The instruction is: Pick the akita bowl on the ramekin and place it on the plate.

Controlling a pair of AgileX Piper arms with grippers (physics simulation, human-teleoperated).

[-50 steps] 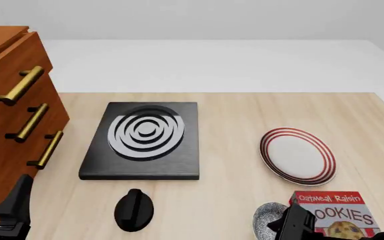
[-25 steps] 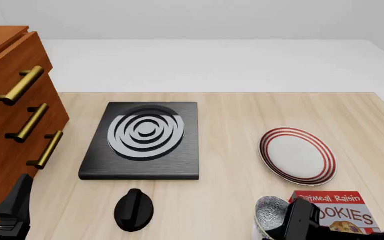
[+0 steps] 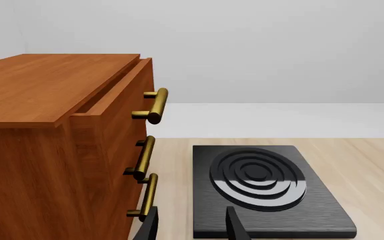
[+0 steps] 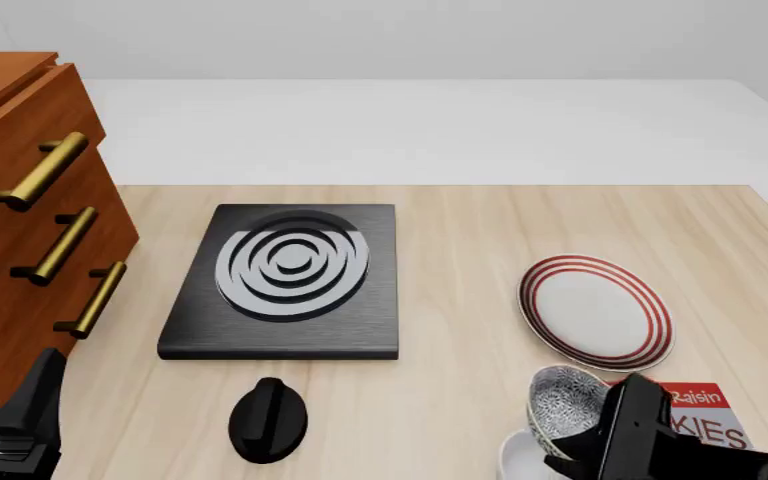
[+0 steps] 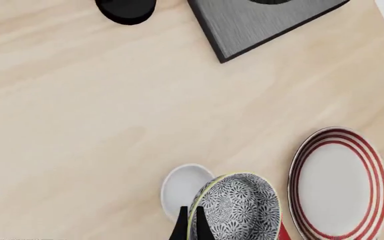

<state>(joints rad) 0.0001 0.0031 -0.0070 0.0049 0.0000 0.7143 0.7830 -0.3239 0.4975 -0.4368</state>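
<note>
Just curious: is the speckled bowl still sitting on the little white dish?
Apart. In the front view the akita bowl, gripped by the right claw, hangs above the ramekin.

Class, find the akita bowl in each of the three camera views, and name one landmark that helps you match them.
Front view: akita bowl at bottom right, tilted, just below the plate.
Right wrist view: bowl at the bottom edge, between ramekin and plate.
Left wrist view: not in it.
Shared landmark: the black stove slab.

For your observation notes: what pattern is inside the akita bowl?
Fine black-on-white speckling inside the akita bowl; right wrist view shows it best.
</note>
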